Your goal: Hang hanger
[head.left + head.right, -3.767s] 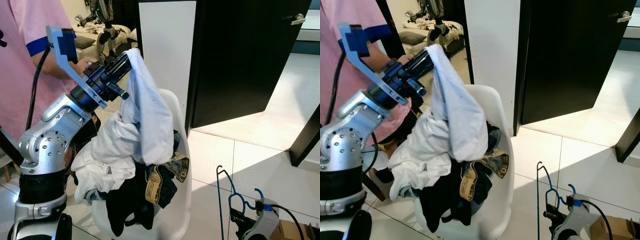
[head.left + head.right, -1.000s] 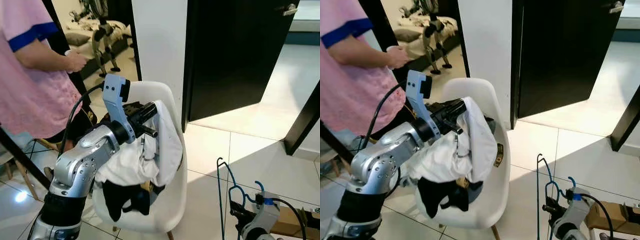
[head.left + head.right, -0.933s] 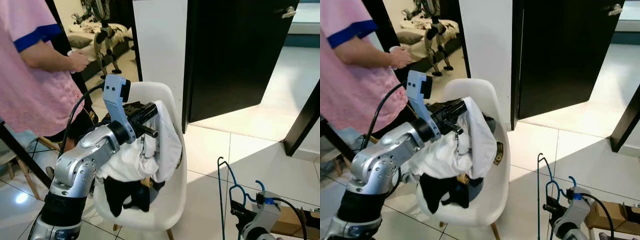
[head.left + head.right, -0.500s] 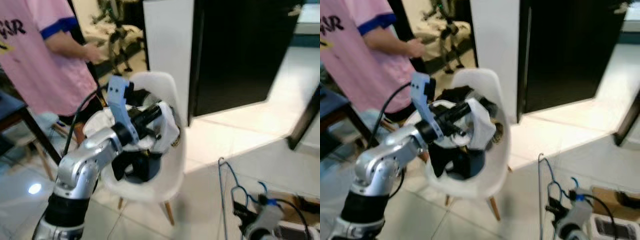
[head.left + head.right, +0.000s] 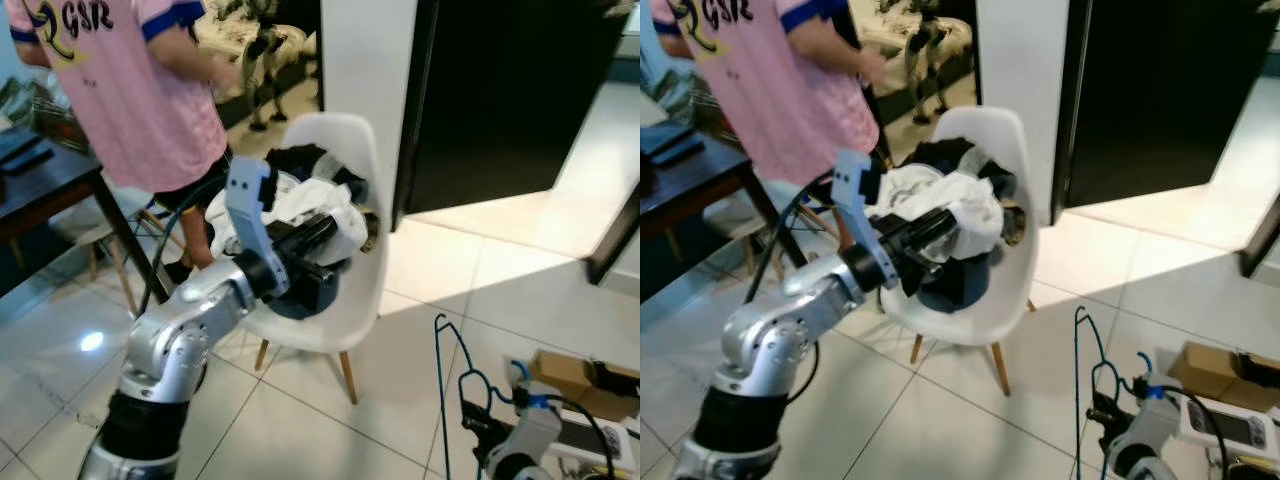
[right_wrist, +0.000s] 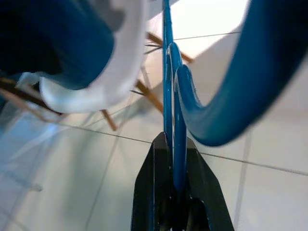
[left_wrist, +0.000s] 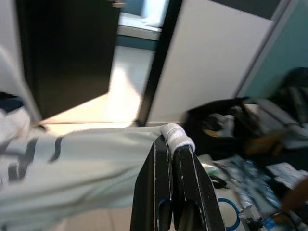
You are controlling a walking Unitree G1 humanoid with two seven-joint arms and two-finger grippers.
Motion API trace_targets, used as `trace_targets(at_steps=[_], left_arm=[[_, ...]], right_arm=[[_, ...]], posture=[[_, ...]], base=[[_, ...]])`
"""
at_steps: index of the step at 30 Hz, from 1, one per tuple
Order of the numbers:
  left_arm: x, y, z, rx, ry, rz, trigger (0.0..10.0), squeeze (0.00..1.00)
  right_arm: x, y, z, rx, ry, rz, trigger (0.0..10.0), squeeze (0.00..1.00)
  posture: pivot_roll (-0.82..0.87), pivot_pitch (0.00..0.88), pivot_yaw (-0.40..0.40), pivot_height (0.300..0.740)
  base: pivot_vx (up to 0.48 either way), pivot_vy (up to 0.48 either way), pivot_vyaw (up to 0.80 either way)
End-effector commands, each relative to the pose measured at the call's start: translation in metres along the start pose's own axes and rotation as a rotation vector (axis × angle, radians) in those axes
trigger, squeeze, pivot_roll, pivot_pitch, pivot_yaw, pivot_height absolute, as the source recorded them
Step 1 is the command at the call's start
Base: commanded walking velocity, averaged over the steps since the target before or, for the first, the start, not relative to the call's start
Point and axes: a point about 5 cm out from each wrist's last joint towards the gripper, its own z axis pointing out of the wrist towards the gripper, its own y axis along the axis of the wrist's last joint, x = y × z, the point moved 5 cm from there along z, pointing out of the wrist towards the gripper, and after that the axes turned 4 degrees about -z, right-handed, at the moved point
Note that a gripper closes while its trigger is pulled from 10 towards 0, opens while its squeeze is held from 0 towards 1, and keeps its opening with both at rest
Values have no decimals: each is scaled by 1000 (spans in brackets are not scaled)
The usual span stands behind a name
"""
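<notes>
The view has pulled back from the white plastic chair (image 5: 345, 215), left pincer (image 5: 325, 232) still apparently clamping the pale garment (image 5: 335, 215), right pincer (image 6: 174, 163) gripping the blue wire hanger (image 5: 1102, 375), unhung

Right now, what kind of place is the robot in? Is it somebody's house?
Probably a home, yes. A white chair piled with clothes stands on a tiled floor beside a dark door, and a person in a pink shirt stands nearby.

We're inside a home: glossy white floor tiles (image 5: 300, 420), a white shell chair (image 5: 1008, 270) heaped with laundry (image 5: 300, 205), a dark door (image 5: 500, 90) standing open onto a sunlit room, and a dark bench (image 5: 50, 185) off to the left.
</notes>
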Motion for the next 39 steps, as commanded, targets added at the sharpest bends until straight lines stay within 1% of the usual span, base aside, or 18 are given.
trace_targets(at_steps=[1, 6, 7, 8, 10, 11, 16, 22, 24, 27, 29, 30, 33, 34, 35, 36, 38, 39], left_arm=[[-4, 0, -1, -4, -7, -17, 10000, 0], [-14, 6, 3, -28, -42, -43, 10000, 0], [-20, 15, 6, -63, -67, -65, 10000, 0], [-20, 15, 6, -63, -67, -65, 10000, 0], [-27, 42, 9, -155, -108, -117, 10000, 0], [-27, 42, 9, -155, -108, -117, 10000, 0], [-26, 70, 7, -256, -122, -176, 10000, 0], [-26, 74, 6, -275, -125, -193, 10000, 0], [-17, 62, 7, -233, -74, -194, 10000, 0], [-13, 57, 7, -218, -52, -193, 10000, 0], [1, 50, 6, -197, 14, -195, 10000, 0], [1, 50, 6, -197, 14, -195, 10000, 0], [41, 30, 1, -127, 210, -156, 10000, 0], [41, 30, 1, -127, 210, -156, 10000, 0], [56, 19, -3, -72, 291, -108, 10000, 0], [56, 19, -3, -72, 291, -108, 10000, 0], [91, -4, -18, 89, 457, 77, 10000, 0], [102, -10, -26, 144, 504, 145, 10000, 0]], right_arm=[[3, -10, 0, 20, 4, 29, 10000, 0], [3, -11, 0, 23, 4, 30, 10000, 0], [3, -11, 0, 24, 4, 30, 10000, 0], [3, -11, 0, 24, 4, 30, 10000, 0], [3, -12, 0, 26, 4, 30, 10000, 0], [3, -12, 0, 26, 4, 30, 10000, 0], [3, -13, 1, 28, 3, 31, 10000, 0], [2, -13, 2, 28, 2, 32, 10000, 0], [2, -13, 2, 27, 2, 33, 10000, 0], [1, -13, 2, 27, 1, 33, 10000, 0], [1, -14, 2, 27, 1, 32, 10000, 0], [1, -14, 2, 27, 1, 32, 10000, 0], [1, -14, 3, 27, 1, 31, 10000, 0], [1, -14, 3, 27, 1, 31, 10000, 0], [1, -14, 3, 27, 1, 30, 10000, 0], [1, -14, 3, 27, 1, 30, 10000, 0], [2, -15, 3, 35, 11, 16, 10000, 0], [2, -15, 3, 41, 17, 7, 10000, 0]], posture=[[-51, 0, 55, 740], [-51, 0, 55, 740], [-51, 0, 57, 740], [-51, 0, 57, 740], [-49, 0, 59, 740], [-49, 0, 59, 740], [-48, 0, 59, 740], [-46, 0, 59, 740], [-49, 0, 61, 740], [-49, 0, 61, 740], [-49, 0, 61, 740], [-49, 0, 61, 740], [-53, 0, 61, 740], [-53, 0, 61, 740], [-53, 0, 61, 740], [-53, 0, 61, 740], [-52, 0, 62, 740], [-52, 0, 62, 740]], base=[[-398, 0, 0], [-396, 0, 0], [-394, 0, 0], [-394, 0, 0], [-332, 0, 0], [-277, 0, 0], [-338, 0, 0], [-327, 0, 0], [-377, 0, 0], [-375, 0, 0], [-120, 0, 0], [0, 0, 0], [0, 0, 0], [0, 0, 0], [0, 0, 0], [0, 0, 0], [0, 0, 0], [0, 0, 0]])
